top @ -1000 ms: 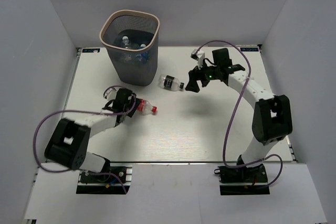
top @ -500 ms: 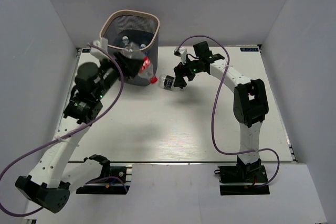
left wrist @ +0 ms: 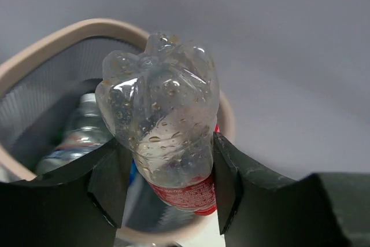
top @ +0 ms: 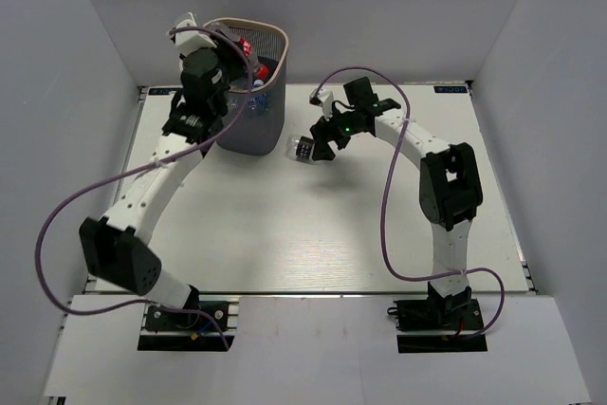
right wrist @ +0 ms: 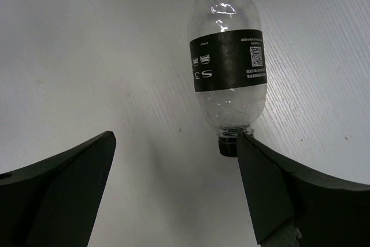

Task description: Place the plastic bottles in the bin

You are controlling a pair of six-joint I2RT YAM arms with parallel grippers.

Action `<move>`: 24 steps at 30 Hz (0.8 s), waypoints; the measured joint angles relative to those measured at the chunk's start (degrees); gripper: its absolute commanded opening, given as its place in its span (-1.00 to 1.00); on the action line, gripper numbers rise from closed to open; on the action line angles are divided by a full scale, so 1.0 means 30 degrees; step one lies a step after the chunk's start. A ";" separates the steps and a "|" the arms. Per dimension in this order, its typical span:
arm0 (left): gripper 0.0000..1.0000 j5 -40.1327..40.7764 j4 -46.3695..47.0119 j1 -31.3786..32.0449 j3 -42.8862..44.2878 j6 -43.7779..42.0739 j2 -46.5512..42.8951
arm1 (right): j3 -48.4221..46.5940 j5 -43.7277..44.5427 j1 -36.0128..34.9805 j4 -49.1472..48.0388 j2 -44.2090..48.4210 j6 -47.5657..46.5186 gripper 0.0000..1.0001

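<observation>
Tabletop in white, seen from above, with two robot arms. Nearer, the right gripper is spread wide, grasping nothing. A clear black-labelled bottle lies on its side ahead of it, its black cap just beside the right-hand finger. The label shows a QR code and white characters, with a large "S" legible and the small print unreadable. Farther back, the left gripper is clamped on a clear red-labelled bottle, held above the beige-rimmed mesh bin. Its label text is too small to read. Another bottle lies inside the bin.
</observation>
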State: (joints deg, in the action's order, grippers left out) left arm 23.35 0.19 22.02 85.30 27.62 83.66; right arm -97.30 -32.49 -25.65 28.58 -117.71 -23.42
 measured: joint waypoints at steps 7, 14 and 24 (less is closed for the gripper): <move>0.83 0.3672 -0.1574 -0.0102 0.2521 0.0073 0.2841 | -0.0168 0.0590 -0.0576 -0.0146 -0.0175 -0.0393 0.81; 1.00 0.2681 -0.1596 0.0000 0.3519 -0.1027 0.1916 | -0.0976 0.2907 -0.1217 -0.1552 -0.1785 -0.0474 0.81; 1.00 -0.5217 -0.4787 0.0328 -0.3031 -0.2346 -0.7664 | -0.1705 0.5763 -0.1712 -0.2907 -0.4510 -0.0991 0.03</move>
State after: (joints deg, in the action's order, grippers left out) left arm 7.70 -14.17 23.00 76.20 20.58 60.66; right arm -102.41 -15.20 -30.79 19.86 -131.24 -26.39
